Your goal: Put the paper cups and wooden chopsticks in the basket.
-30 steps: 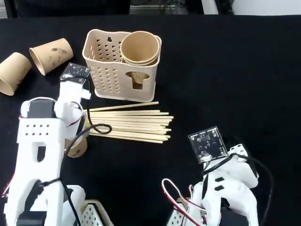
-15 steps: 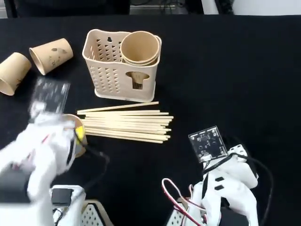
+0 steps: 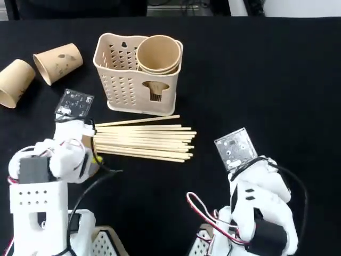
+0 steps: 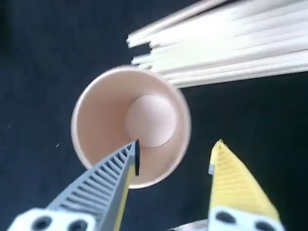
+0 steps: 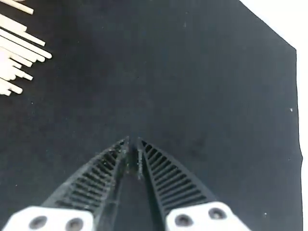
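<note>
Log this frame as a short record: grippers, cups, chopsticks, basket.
left gripper: open, straddling the rim of an upright paper cup
right gripper: shut, above bare black cloth
basket: holds stacked cups
loose cups: two on their sides beside the basket
chopsticks: piled on the cloth, outside the basket

On my right wrist cam I'm seeing the right gripper (image 5: 133,144) sitting with its black ribbed jaws pressed tight together, hanging over the black table (image 5: 192,72). The ends of the wooden chopsticks (image 5: 12,57) are poking into view, well apart from the gripper. A white strip (image 5: 288,19) is showing just past the table's edge.
</note>
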`<state>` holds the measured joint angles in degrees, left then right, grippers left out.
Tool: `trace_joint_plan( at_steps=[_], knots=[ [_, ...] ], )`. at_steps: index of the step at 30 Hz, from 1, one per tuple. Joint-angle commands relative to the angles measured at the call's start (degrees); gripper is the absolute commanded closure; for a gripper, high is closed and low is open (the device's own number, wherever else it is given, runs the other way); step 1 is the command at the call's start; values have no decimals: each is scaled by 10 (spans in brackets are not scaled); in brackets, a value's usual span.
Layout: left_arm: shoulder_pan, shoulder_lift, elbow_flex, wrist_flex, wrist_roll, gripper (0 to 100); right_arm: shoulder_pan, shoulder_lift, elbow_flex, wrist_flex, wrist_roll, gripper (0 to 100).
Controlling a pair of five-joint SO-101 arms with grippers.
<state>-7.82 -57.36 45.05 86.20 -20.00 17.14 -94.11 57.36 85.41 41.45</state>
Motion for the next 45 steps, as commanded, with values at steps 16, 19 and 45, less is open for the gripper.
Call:
trace_joint_plan(
  at_steps=[16,19,45],
  knots=[
    [21,88,41,-95,2,930,-10,7,-24,1,0,985],
    [41,101,27,-76,3,972,-9,7,-24,1,-1,985],
    [232,465,-897,45,-54,972,81,7,-8,-1,4,985]
  ],
)
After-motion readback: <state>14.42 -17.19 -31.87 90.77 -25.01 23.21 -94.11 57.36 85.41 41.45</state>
